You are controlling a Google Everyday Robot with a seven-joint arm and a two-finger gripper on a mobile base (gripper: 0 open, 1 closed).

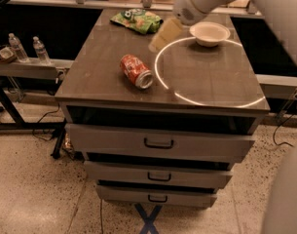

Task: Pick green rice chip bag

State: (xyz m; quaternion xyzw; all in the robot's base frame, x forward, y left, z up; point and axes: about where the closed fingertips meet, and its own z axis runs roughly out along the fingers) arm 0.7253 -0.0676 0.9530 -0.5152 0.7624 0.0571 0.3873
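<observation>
Reach comes first: the gripper (pixel 160 40) hangs low over the back half of the cabinet top (pixel 104 82), and the green rice chip bag (pixel 138 20) lies just beyond it, toward the far edge and a little to the view's left. The two are near each other but apart. The bag lies flat and crumpled, its long axis running roughly along that far edge, so a short push outward and leftward should bring the gripper over its middle. Whether the gripper is released or clenched cannot be told; it holds nothing that can be made out. The single arm (pixel 201 1) comes in from the upper right.

On the gripper's other side, close by, sits a white bowl (pixel 209 33). Nearer the camera than the gripper, well short of the bag, a red soda can (pixel 136 71) lies on its side. A bright ring of light (pixel 206 101) shines on the dark, glossy top. Three drawers (pixel 158 143) sit below, water bottles (pixel 15 47) stand on a side shelf, and a blue X (pixel 149 218) marks the speckled floor (pixel 41 194).
</observation>
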